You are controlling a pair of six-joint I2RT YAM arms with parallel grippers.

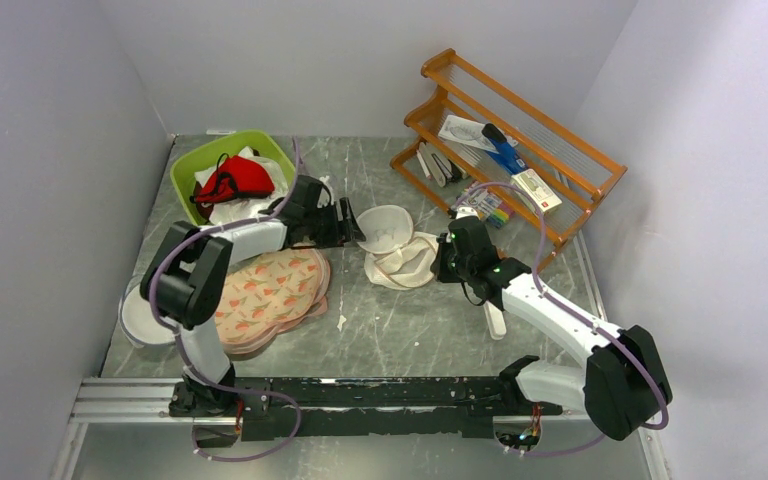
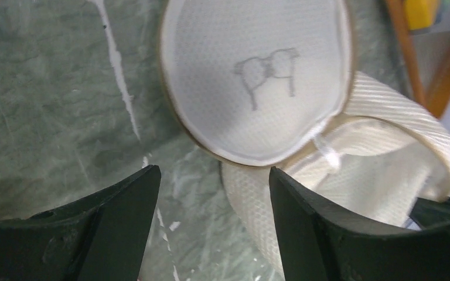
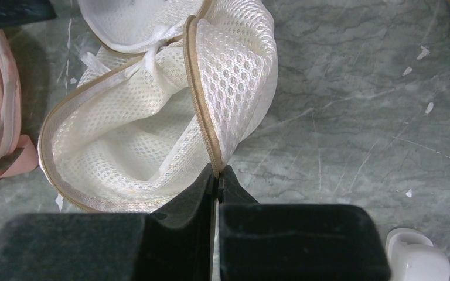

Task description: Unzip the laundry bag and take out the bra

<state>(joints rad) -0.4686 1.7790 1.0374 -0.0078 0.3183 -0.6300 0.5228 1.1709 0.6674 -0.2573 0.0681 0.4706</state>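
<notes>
The grey marbled desk [image 1: 400, 330] is walled in on three sides by pale panels. At its back right corner stands a slatted wooden rack [image 1: 550, 150] with small packets and a blue item on its shelves.

On the left half of the desk lies a stack of flat peach fruit-printed pads [image 1: 275, 290]. Behind it is a lime-green plastic tub [image 1: 188, 168]. A plain white round bag [image 1: 138, 318] sits at the desk's left edge, partly hidden by the left arm.

The laundry bag [image 1: 400, 255] lies near the middle of the desk, between the two arms, and it is unzipped. Its round lid, which carries the small bra outline [image 2: 269, 73], tilts up toward the left arm. Its mesh drum [image 3: 135, 146] gapes open toward the right wrist camera.

The bra [image 1: 235, 180], bright red with black straps, is out of the bag. It lies on top of white garments in the green tub, well apart from the bag.

The left fingers [image 1: 353, 226] are spread wide with nothing between them, just beside the raised lid. The left wrist view shows bare desk and the lid's edge in the gap [image 2: 212, 172].

The right fingers [image 1: 441, 256] are pressed together on the tan rim of the laundry bag at its right side [image 3: 217, 172], pinching the mesh edge.
</notes>
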